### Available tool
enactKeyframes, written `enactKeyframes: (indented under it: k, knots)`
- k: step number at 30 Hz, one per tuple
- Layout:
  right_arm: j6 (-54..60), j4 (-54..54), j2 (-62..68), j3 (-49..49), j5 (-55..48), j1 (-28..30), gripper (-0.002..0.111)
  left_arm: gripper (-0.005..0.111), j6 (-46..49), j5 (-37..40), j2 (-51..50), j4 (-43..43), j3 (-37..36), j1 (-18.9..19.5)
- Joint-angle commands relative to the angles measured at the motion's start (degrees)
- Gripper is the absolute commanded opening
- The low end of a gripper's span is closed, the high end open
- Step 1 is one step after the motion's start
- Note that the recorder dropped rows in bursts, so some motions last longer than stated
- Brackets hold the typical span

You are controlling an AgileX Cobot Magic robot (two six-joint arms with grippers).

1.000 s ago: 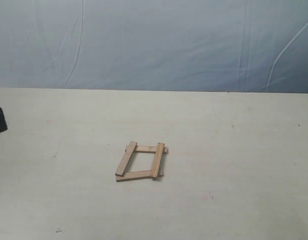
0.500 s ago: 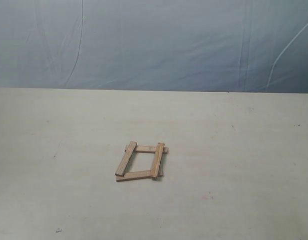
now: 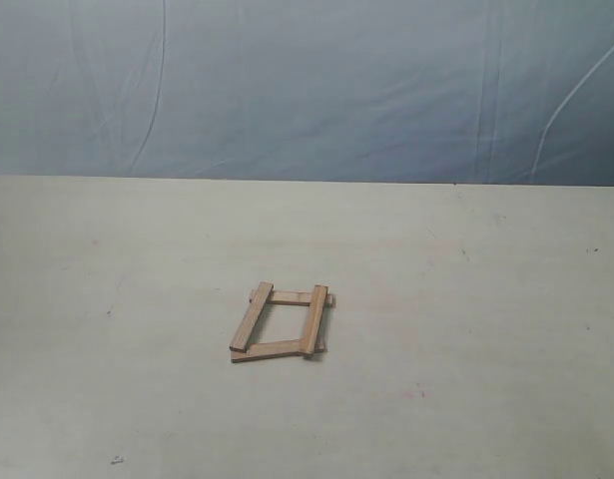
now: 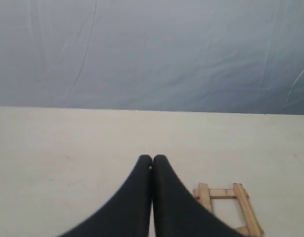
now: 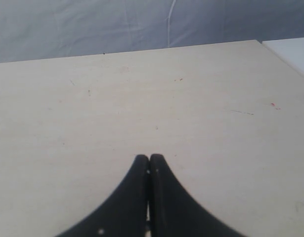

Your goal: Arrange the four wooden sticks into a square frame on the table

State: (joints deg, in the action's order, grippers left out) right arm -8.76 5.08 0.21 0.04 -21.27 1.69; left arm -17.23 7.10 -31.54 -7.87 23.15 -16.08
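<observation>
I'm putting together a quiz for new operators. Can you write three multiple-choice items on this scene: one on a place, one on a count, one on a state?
1. Where does the wooden frame lie on the table in the exterior view?
A. near the middle
B. at the right edge
C. at the far edge

2. How many sticks make up the frame?
A. two
B. four
C. six

3. How is the left gripper?
A. wide open
B. shut on a stick
C. shut, holding nothing

Answers:
1 A: bare table shows on every side of it.
2 B: there are two side sticks, a far one and a near one.
3 C: its fingertips meet with nothing between them.
</observation>
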Motion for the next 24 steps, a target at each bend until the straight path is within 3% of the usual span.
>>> enactKeyframes:
  k: [1, 4, 16, 24]
  knots:
    - [-0.04, 0.16, -0.21, -0.04, 0.46, 0.29, -0.001, 0.000, 11.08, -10.15, 4.05, 9.64, -6.81, 4.84]
    - [-0.04, 0.16, -0.21, -0.04, 0.46, 0.29, -0.001, 0.000, 11.84, -9.04, 8.64, 9.51, -10.69, 7.32]
    - [-0.04, 0.16, -0.21, -0.04, 0.46, 0.29, -0.001, 0.000, 17.23, -3.30, 28.16, 10.23, -23.15, 8.59]
    - [-0.04, 0.16, -0.21, -0.04, 0.43, 0.29, -0.001, 0.000, 17.23, 6.27, 31.54, 11.25, -23.15, 8.59]
